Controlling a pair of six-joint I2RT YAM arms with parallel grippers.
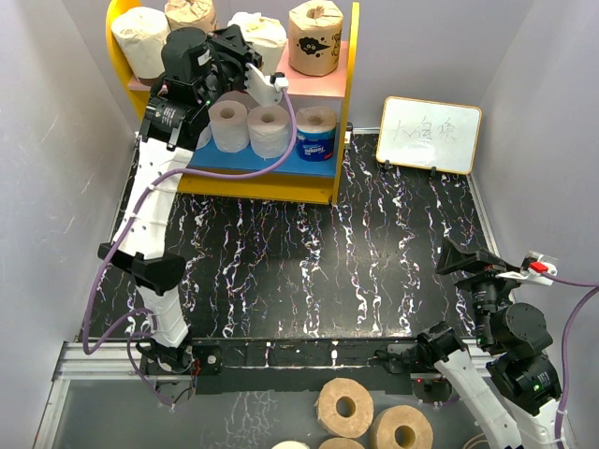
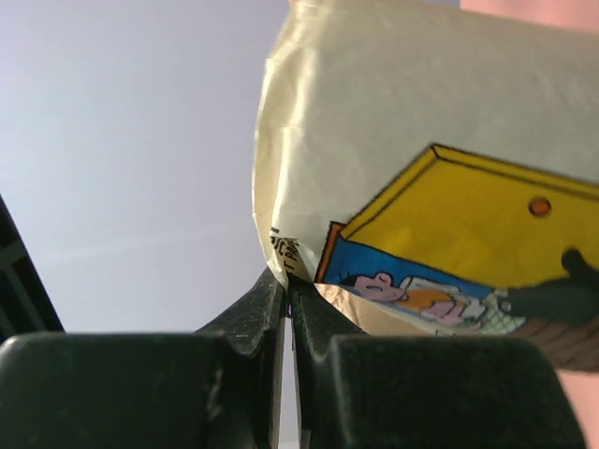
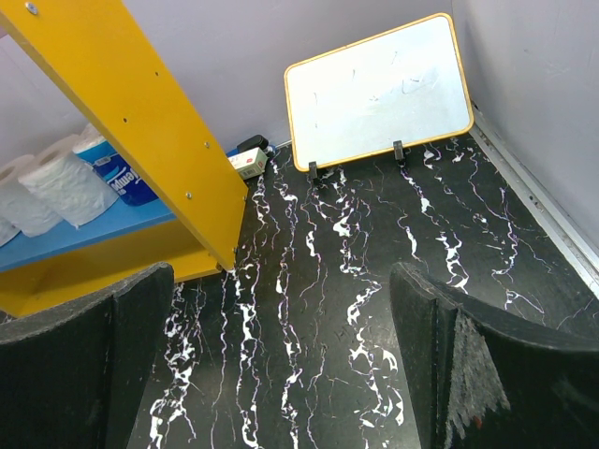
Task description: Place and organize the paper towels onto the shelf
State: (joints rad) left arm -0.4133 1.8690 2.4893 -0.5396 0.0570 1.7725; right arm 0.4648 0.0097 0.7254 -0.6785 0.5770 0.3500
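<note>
At shelf [image 1: 348, 103] top, L gripper [image 2: 286, 285] shut (tips together), touching wrapped towel roll [image 2: 393, 112] corner.

left arm [image 1: 138, 220], right arm [image 1: 487, 402]: white links, black joints | cable [image 1: 86, 323]: lilac | pincer fingers [image 3: 487, 374]: black

Soft paper towels [image 1: 269, 126], glossy table [image 1: 374, 243].

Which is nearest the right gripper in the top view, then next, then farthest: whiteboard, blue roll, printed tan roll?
1. Whiteboard, back right, closest to right gripper.
2. Blue roll, lower board.
3. Printed tan roll, upper board.
</note>
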